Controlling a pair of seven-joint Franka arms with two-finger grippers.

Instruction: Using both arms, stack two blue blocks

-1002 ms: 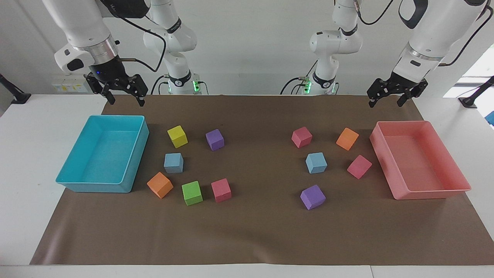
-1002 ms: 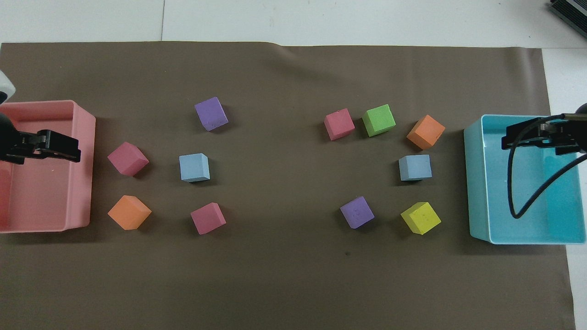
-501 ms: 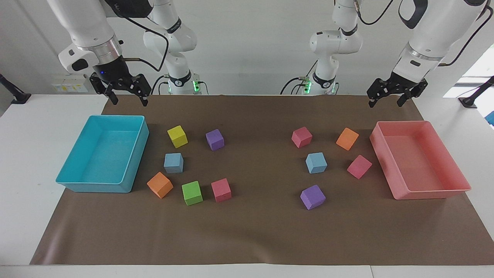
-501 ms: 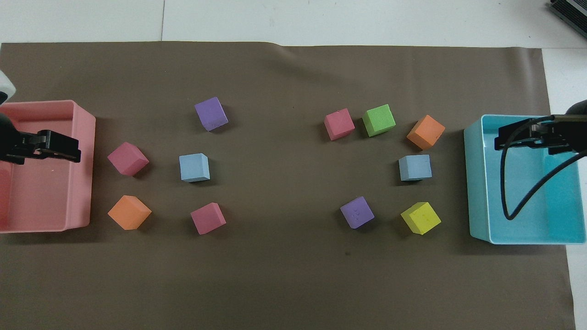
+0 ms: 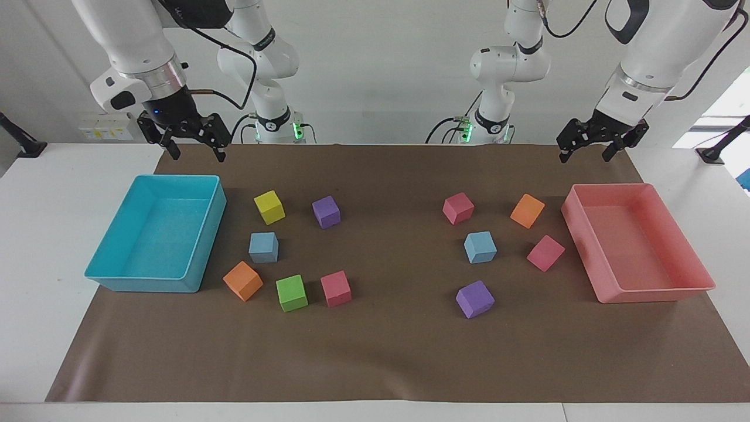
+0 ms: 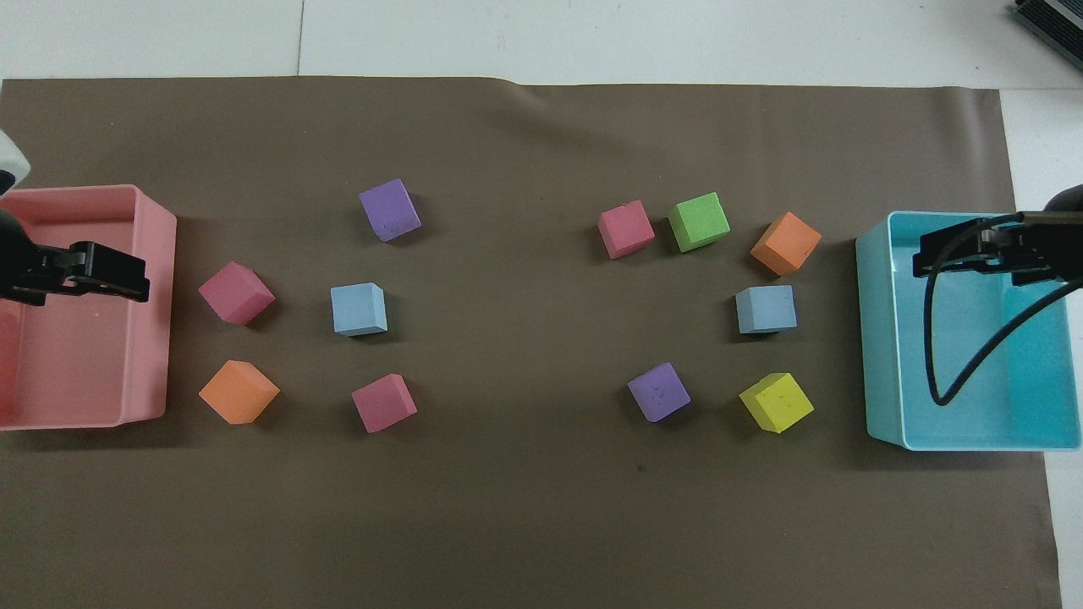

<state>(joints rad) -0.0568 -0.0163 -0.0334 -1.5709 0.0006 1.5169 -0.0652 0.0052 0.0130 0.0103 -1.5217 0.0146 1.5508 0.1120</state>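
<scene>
Two light-blue blocks lie apart on the brown mat. One blue block (image 5: 263, 247) (image 6: 766, 309) sits toward the right arm's end, between a yellow cube (image 5: 269, 207) and an orange cube (image 5: 242, 281). The other blue block (image 5: 480, 247) (image 6: 359, 309) sits toward the left arm's end, beside a pink cube (image 5: 545, 253). My right gripper (image 5: 197, 153) (image 6: 924, 259) hangs open and empty, high over the cyan tray (image 5: 193, 275) (image 6: 880, 338). Also raised, my left gripper (image 5: 585, 153) (image 6: 140, 286) is open and empty over the pink tray (image 5: 650, 296) (image 6: 161, 338).
Other cubes are scattered on the mat: purple (image 5: 326, 211), green (image 5: 292, 292) and pink (image 5: 336, 288) near the first blue block; pink (image 5: 458, 208), orange (image 5: 527, 210) and purple (image 5: 474, 299) near the second. A bare strip of mat (image 5: 398, 246) separates the two groups.
My right gripper has shifted a little toward the table's middle, still raised and open. The left arm has barely moved. No block has moved.
</scene>
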